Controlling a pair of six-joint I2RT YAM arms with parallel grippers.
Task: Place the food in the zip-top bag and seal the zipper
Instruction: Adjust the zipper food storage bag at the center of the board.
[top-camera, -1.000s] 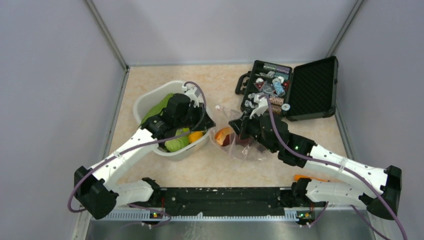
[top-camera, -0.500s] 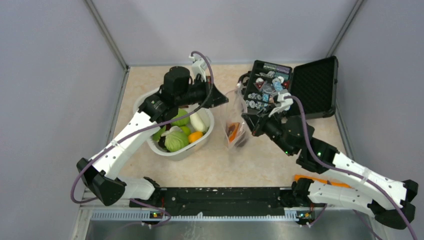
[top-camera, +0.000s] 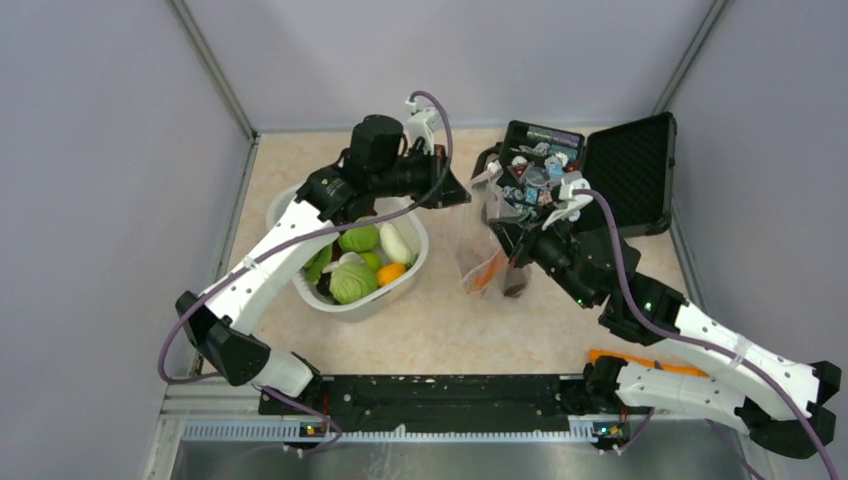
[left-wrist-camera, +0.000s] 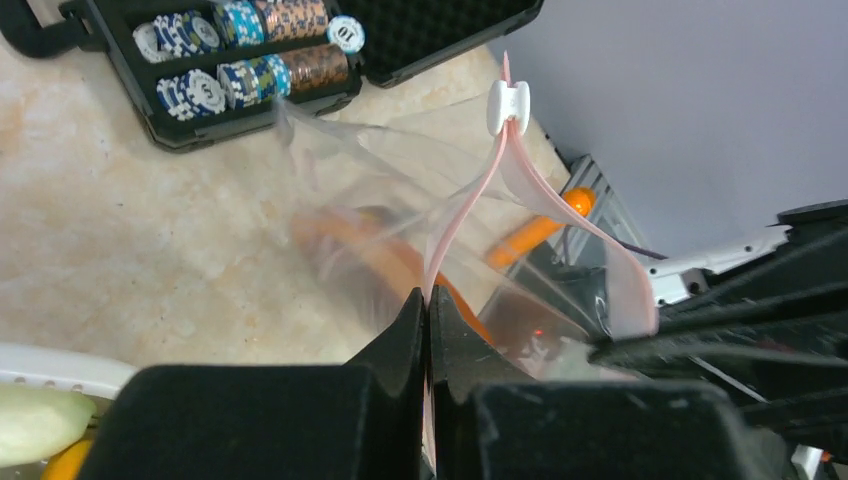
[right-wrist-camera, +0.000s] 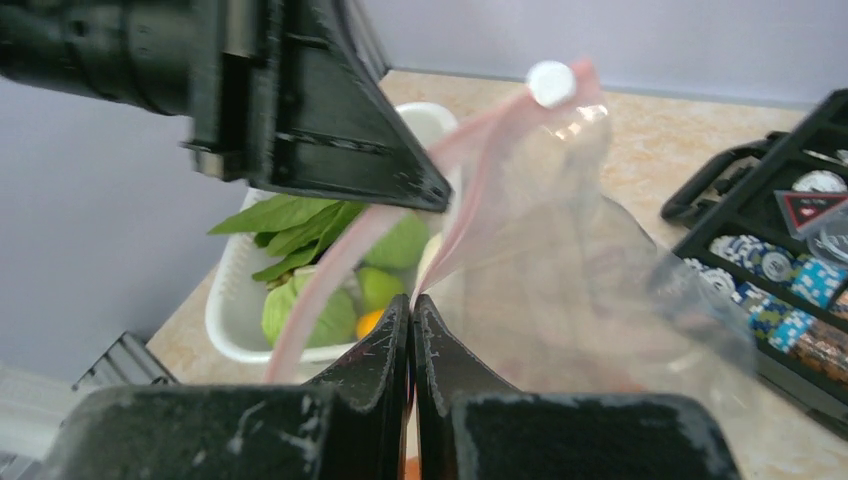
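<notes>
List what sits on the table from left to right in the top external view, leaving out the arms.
white tub holding toy vegetables → zip-top bag, held up off the table → black case, open, with poker chips inside

Clear zip-top bag (top-camera: 478, 235) hanging, pink zipper (left-wrist-camera: 473, 200) unsealed, orange carrot (top-camera: 486, 275) inside

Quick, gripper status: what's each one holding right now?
Left gripper: shut on the zip-top bag's pink zipper.
Right gripper: shut on the zipper's other strip.
</notes>
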